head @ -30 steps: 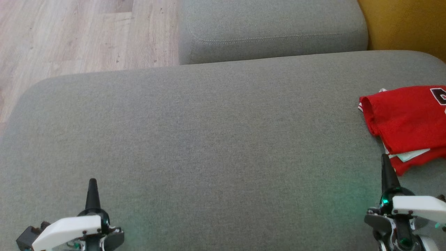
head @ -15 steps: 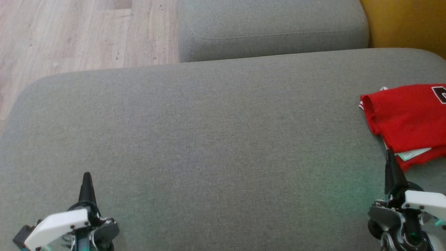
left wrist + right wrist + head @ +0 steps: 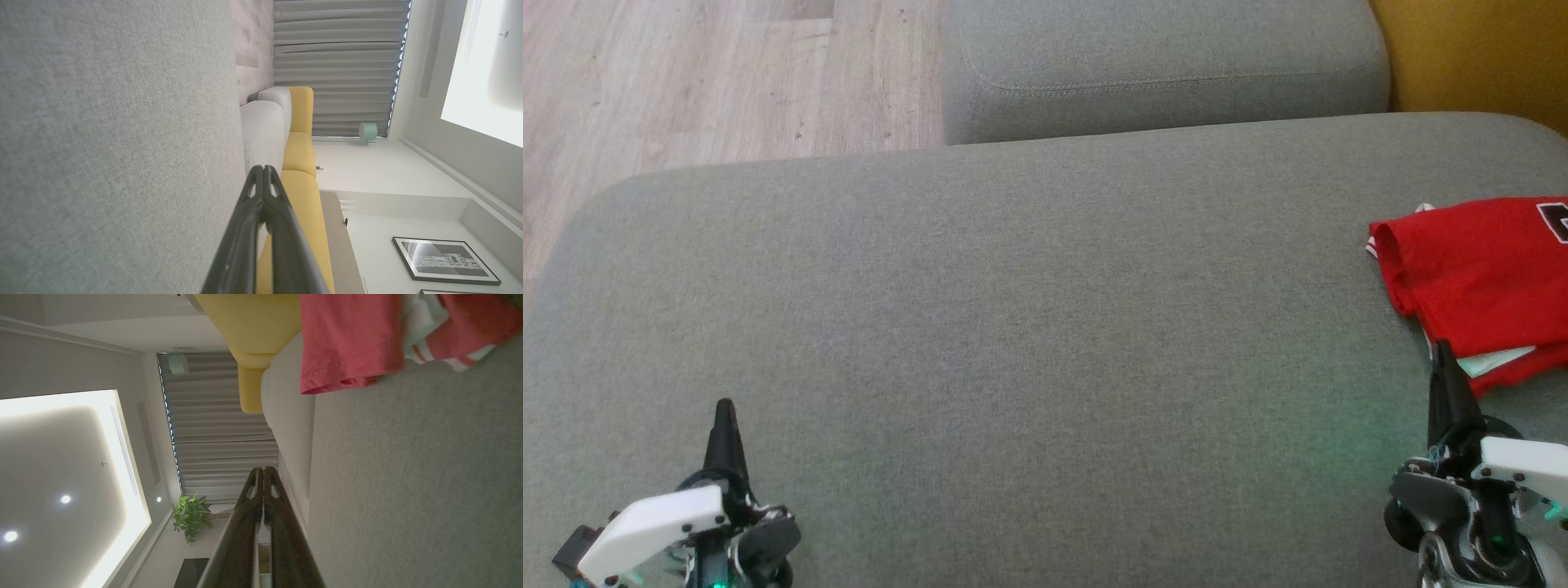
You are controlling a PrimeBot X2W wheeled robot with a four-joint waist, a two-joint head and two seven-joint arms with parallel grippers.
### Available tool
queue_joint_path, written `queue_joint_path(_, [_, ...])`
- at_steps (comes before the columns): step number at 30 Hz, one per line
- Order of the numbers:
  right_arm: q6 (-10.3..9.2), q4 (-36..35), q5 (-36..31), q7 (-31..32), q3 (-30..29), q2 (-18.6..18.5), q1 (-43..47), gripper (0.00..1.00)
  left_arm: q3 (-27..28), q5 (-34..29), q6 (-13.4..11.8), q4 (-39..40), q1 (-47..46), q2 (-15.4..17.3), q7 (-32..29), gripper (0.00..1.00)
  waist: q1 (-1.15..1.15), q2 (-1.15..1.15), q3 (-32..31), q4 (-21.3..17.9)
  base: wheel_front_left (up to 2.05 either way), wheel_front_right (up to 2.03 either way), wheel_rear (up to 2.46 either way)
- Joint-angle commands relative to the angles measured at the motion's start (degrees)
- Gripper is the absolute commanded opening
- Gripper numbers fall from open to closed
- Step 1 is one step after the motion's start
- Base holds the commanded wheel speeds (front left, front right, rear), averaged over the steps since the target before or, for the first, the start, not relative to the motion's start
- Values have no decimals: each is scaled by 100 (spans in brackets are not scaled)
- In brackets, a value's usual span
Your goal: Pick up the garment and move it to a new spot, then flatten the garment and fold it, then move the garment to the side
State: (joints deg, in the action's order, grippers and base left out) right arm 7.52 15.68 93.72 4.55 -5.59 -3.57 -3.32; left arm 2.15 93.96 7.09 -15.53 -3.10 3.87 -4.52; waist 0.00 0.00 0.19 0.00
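A folded red garment (image 3: pixel 1478 278) lies at the right edge of a broad grey sofa seat (image 3: pixel 1045 327). The right jaws sit just beside its near corner, the left jaws well apart at the seat's near left. Both pairs are pressed together, empty. Pale wood floor (image 3: pixel 686 82), a yellow sofa (image 3: pixel 1470 57) and grey curtains (image 3: pixel 339 65) frame the room.

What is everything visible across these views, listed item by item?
jersey: one, red with white trim, right edge of large cushion
large cushion: one, grey, centre
small cushion: one, grey, beyond it
sofa: one, yellow, far right
floor: one, pale wood, far left
curtains: one set, grey, background
potted plant: one, green, background
left gripper: one, dark, shut, lower left
right gripper: one, dark, shut, near the jersey
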Motion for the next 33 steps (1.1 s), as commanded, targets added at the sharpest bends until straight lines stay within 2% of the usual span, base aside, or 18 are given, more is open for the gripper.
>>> queue_joint_path(1, [-3, -178, 12, 32, 108, -76, -268, 0, 228, -6, 40, 158, -292, 51, -29, 0, 0, 0, -1, 0, 0, 0, 0])
queue_joint_path(33, [-3, -174, -44, 86, 40, -29, -274, 0, 297, -63, 40, 155, -297, 2, -84, 0, 0, 0, -1, 0, 0, 0, 0])
